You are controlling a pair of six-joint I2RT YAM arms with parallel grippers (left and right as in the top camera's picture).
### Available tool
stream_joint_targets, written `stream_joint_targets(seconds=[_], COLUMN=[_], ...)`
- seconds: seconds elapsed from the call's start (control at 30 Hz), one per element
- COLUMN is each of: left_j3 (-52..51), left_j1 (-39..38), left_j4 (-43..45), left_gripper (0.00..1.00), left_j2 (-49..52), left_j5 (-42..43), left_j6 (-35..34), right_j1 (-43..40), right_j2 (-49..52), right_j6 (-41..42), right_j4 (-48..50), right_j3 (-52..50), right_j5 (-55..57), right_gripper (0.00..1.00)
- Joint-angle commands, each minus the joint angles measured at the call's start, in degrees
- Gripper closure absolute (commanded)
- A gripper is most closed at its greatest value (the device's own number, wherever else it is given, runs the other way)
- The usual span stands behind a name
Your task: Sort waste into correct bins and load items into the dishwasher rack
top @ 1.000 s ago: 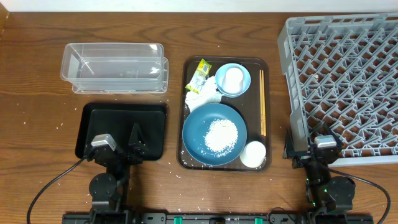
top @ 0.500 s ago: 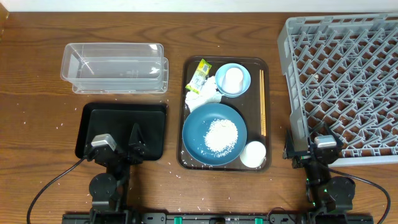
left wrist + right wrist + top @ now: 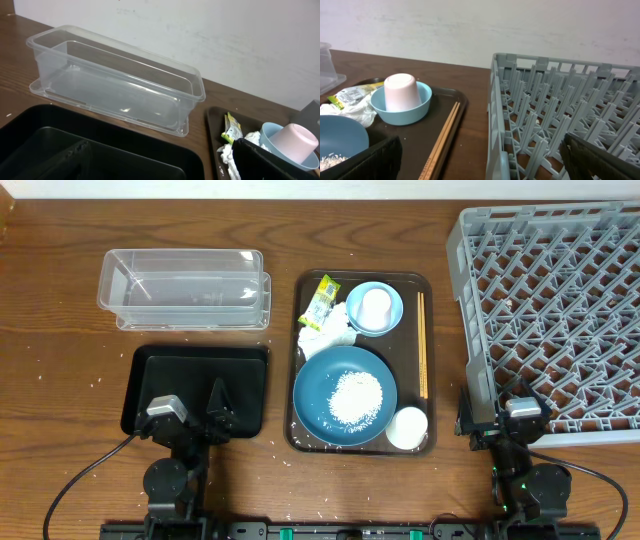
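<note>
While both jaws stay wide apart (empty), rice (image 3: 357, 397) etc. hasn't moved.

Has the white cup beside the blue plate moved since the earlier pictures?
No. In the overhead view the white cup stands in the same near right corner of the brown tray, beside the blue plate, as before.

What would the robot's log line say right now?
left tool: open, empty | right tool: open, empty | rice: on blue plate | cup: in bowl
</note>
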Motion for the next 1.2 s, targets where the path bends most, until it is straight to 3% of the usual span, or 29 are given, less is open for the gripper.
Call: stream_joint_targets(seconds=[0.0, 0.7, 0.87, 1.17], left_j3=[-1.7, -1.7, -1.7, -1.7], left_j1=[-0.3, -0.3, -0.3, -0.3], left_j4=[-1.0, -0.4, 1.6, 20.4], left_gripper=[0.08, 0.08, 0.08, 0.08], left_j2=[0.1, 0.1, 0.1, 0.1], left_j5=[-0.7, -0.4, 6.7, 27.3], left_j6=[1.1, 1.1, 0.4, -9.7], right_j1=[-0.7, -0.7, -0.7, -0.7], right_j2=[-0.2, -0.2, -0.2, -0.2], right_j6=[-0.7, -0.7, -0.7, -0.7], right_j4=[-0.3, -0.3, -0.3, -0.3], right_j3=[-0.1, -0.1, -0.1, -0.1], right_j5=[0.4, 0.4, 0.4, 0.4], right_gripper=[0.01, 0.01, 0.01, 0.01])
